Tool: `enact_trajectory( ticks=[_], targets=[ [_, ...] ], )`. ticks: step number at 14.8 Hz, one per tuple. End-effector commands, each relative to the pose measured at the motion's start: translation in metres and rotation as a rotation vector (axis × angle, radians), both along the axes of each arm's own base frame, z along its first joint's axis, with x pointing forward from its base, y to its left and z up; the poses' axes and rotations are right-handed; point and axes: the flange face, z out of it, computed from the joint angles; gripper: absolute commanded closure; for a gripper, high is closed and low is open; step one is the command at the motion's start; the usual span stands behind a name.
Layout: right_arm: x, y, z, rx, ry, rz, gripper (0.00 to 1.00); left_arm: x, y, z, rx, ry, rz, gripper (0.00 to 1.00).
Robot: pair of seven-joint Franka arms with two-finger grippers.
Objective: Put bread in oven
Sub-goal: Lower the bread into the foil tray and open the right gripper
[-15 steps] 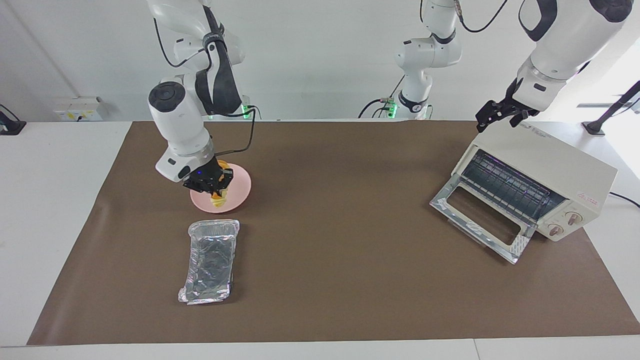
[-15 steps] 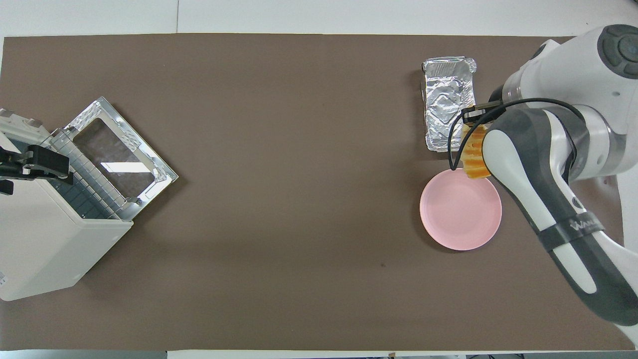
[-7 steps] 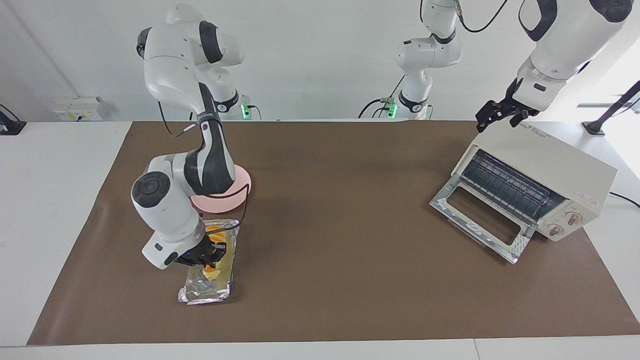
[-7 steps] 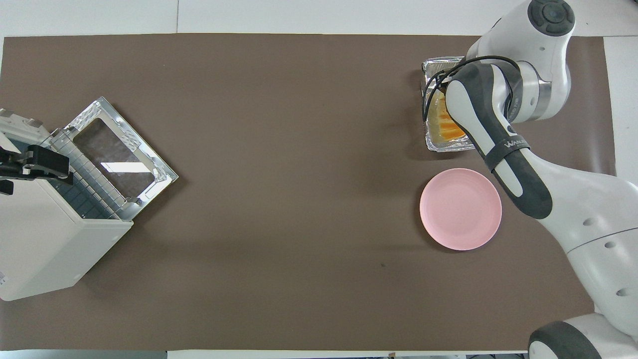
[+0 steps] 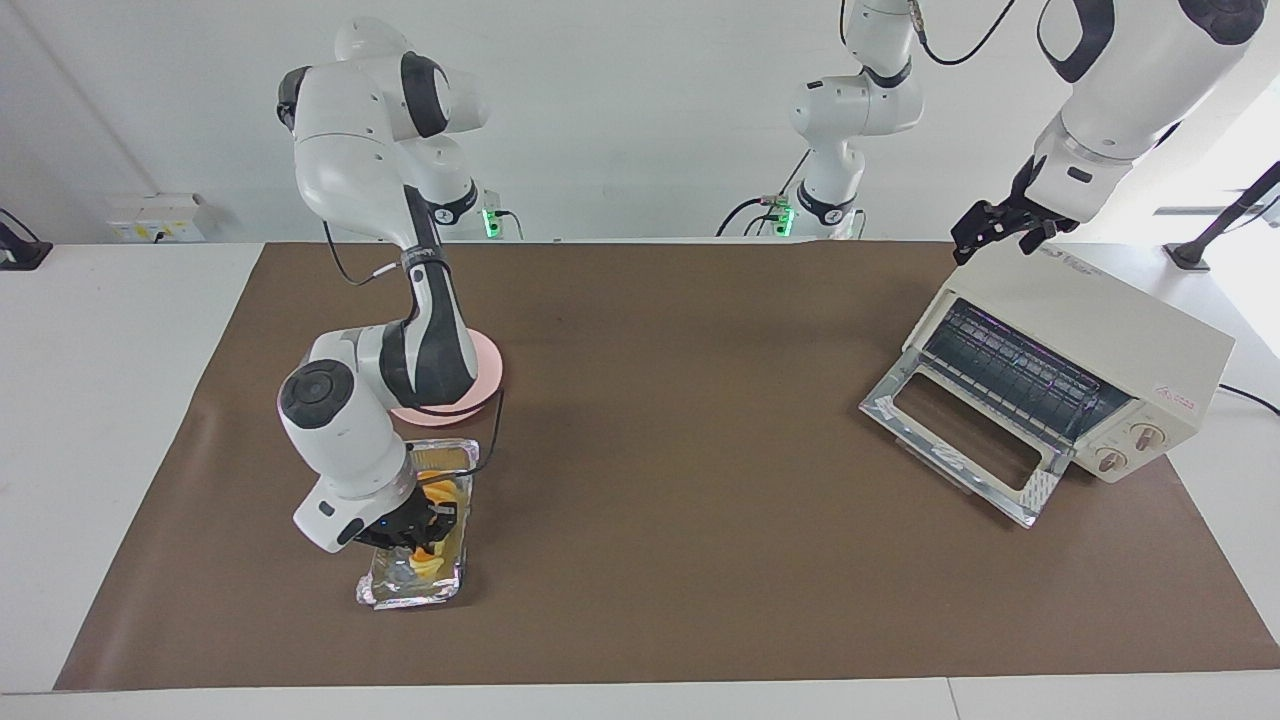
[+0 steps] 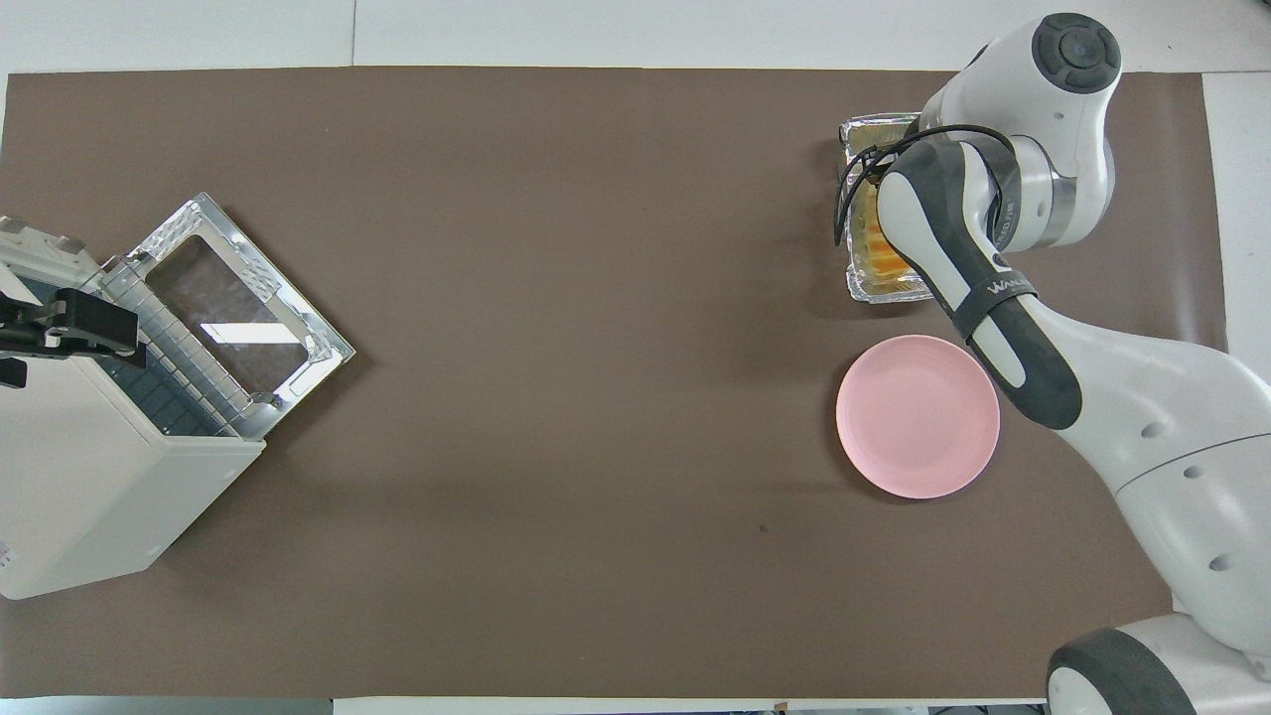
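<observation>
- The bread, a short yellow-orange ridged loaf, is lying in a silver foil tray at the right arm's end of the table, farther from the robots than a pink plate.
- The right gripper is sitting low over the tray, right at the bread; whether its fingers are clamped on the loaf or parted is impossible to tell.
- The oven is standing at the left arm's end, well apart from the bread, its glass door hanging open and its wire rack bare.
- The left gripper is waiting over the oven's top, and its fingers are wide open.
- Judging progress: the oven is ready and the bread is trayed, but carrying the tray across and sliding it onto the rack is still waiting to be done.
</observation>
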Motion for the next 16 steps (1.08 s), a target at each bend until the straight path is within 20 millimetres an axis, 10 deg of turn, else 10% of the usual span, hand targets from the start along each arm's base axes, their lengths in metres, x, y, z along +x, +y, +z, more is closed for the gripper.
enact_trajectory(
  ticks=[1,9,14,16],
  targets=[
    [-0.01,-0.014,0.035,0.045,0.036,-0.041,0.07,-0.009,0.002,0.001,-0.012,0.004,-0.001,0.0],
    [-0.01,-0.064,0.05,0.019,0.053,0.013,0.06,-0.009,0.002,0.001,-0.012,0.004,-0.001,0.0],
    [-0.035,-0.058,-0.006,-0.036,-0.007,0.065,0.1,-0.009,0.002,0.002,-0.012,0.003,-0.001,0.0],
    [-0.042,-0.062,-0.013,-0.062,-0.02,0.106,0.27,-0.009,0.002,0.001,-0.012,0.004,-0.001,0.0]
  ],
)
